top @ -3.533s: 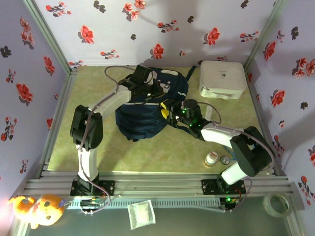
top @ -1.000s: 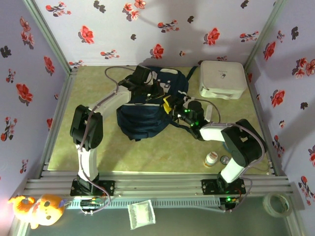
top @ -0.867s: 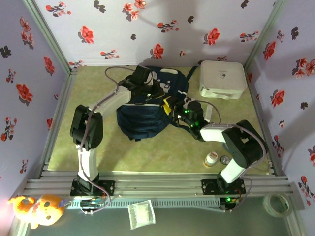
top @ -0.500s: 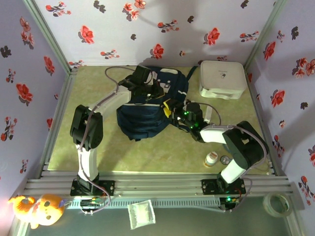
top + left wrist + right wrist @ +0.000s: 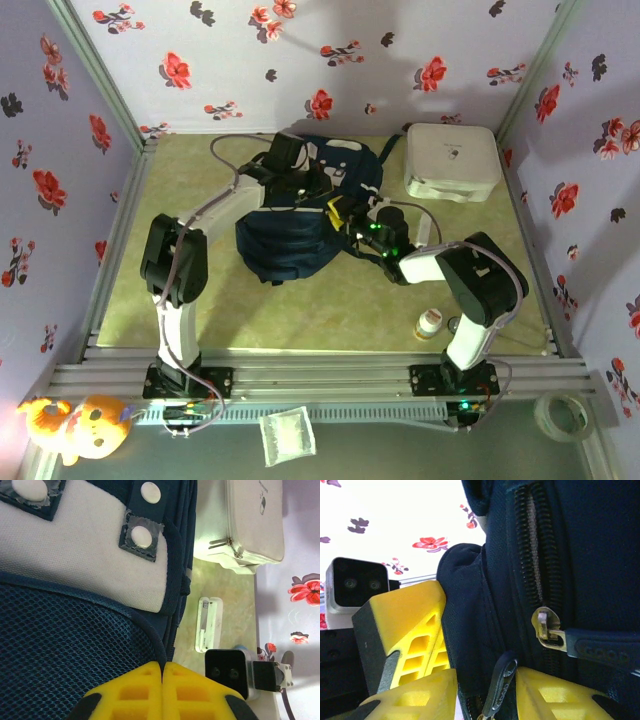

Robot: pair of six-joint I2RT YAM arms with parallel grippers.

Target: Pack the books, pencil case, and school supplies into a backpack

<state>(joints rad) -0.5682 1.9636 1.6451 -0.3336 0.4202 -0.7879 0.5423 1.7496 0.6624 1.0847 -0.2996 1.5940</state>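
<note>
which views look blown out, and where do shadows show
Right wrist view: the floral papered wall is blown out to white, while the navy fabric backpack stays sharp. Left wrist view: the white rounded box looks washed out. Top external view: even light, faint shadows high on that wall.

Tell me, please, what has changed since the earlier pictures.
The right gripper shifted slightly up-left in the top view, its elbow folding inward; its jaws flank a zipper pull. The left gripper stayed shut against the backpack; the white box unmoved.
</note>
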